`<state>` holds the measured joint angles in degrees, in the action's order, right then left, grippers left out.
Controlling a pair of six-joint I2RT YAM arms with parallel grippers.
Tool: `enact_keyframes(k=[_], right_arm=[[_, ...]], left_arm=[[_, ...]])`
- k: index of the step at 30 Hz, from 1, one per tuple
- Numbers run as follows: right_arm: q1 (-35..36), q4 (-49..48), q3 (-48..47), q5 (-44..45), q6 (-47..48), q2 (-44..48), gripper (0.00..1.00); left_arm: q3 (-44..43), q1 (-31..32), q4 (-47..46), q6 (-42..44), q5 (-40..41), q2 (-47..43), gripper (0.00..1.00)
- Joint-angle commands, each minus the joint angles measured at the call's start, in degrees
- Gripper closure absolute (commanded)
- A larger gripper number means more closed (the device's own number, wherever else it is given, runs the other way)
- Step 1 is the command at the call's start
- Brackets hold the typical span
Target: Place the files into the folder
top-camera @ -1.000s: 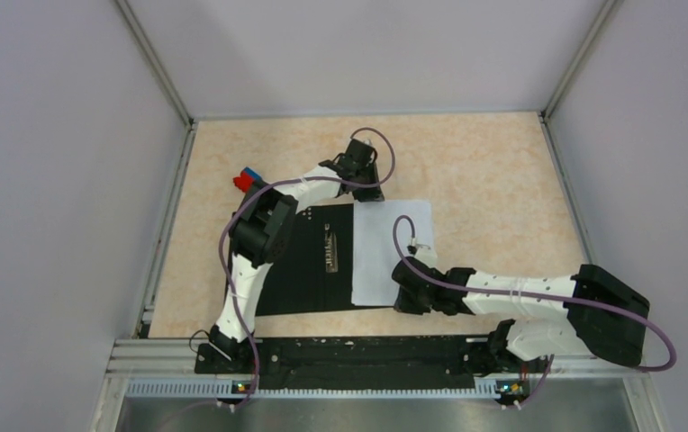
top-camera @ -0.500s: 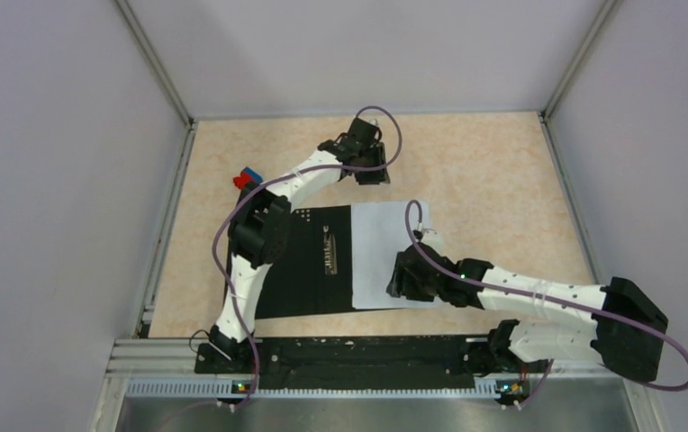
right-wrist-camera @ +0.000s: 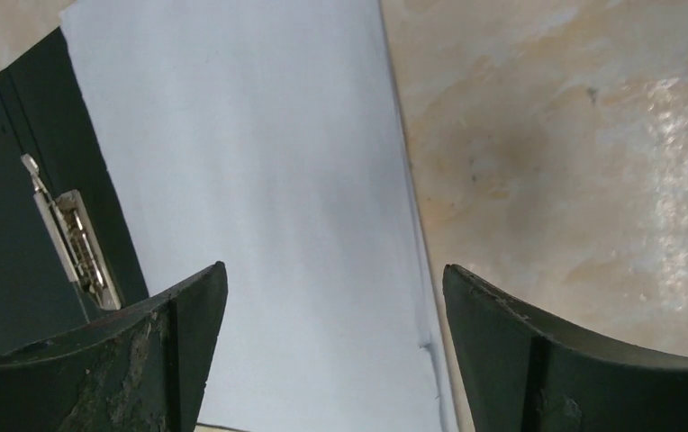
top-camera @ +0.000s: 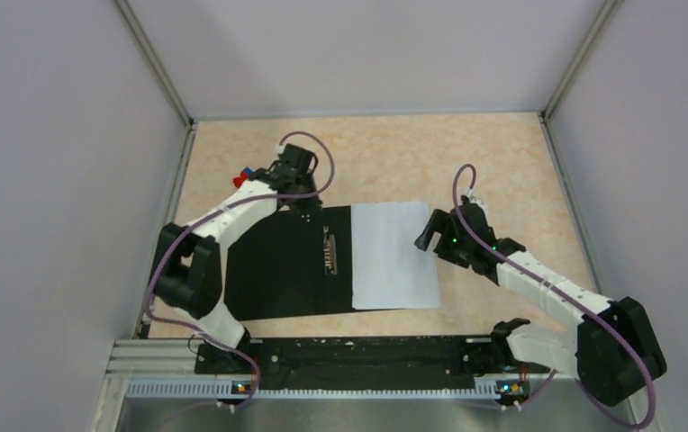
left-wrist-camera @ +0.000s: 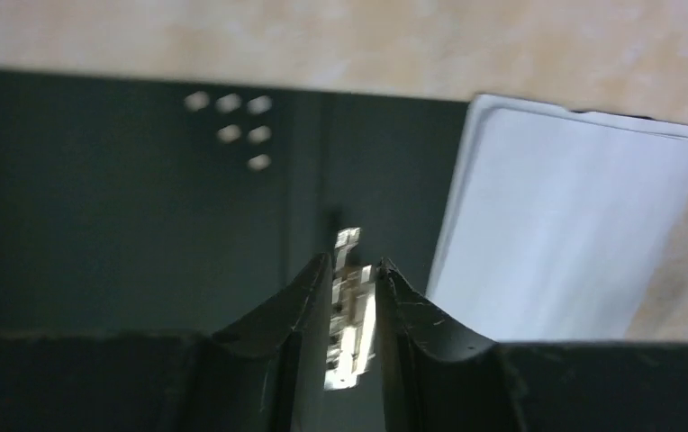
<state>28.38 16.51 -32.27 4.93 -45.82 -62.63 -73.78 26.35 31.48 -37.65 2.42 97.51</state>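
— Files (top-camera: 394, 255) lie stacked on the right half of the open folder (top-camera: 277, 265), beside its clip (top-camera: 330, 253). Closing comes next, I'd guess.

— Right gripper (top-camera: 434, 236) gapes, empty; left gripper (top-camera: 297, 189) nearly pinched, holding nothing. Sheet count? Can't tell.

Lab test cell, not a home or office. My two arms are bolted to a black rail (top-camera: 349, 353) on aluminium framing, well behind my fingers. Plain grey panel walls (top-camera: 61, 180) with metal corner posts box me in on three sides. Below my fingers is a bare beige marble-pattern tabletop (top-camera: 502, 171), staged only with a folder (top-camera: 277, 270), sheets (top-camera: 394, 256) and a small red-and-blue object.
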Motion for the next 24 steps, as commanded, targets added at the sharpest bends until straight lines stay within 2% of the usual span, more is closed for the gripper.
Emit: enact_keyframes(k=[1,6,11,24], right_arm=[[-5.8,-10.19,1.74,-5.43,5.87,-3.62,0.1],[-8.51,-15.9,1.97,-8.31,7.25,-7.71,0.07],[-8.86,-20.25,1.94,-9.44,6.83,-10.73,0.06],[-8.85,-25.3,2.96,-11.25,5.04,-16.66,0.05]], left_arm=[[10.64,-4.07,0.06,-1.71,2.45,-10.19,0.72],[18.65,-4.15,-2.01,-2.67,-1.95,-11.78,0.85],[22.72,-4.0,-4.81,-4.05,-5.13,-10.9,0.92],[23.08,-0.81,-8.66,-4.96,-6.9,-4.94,0.97]])
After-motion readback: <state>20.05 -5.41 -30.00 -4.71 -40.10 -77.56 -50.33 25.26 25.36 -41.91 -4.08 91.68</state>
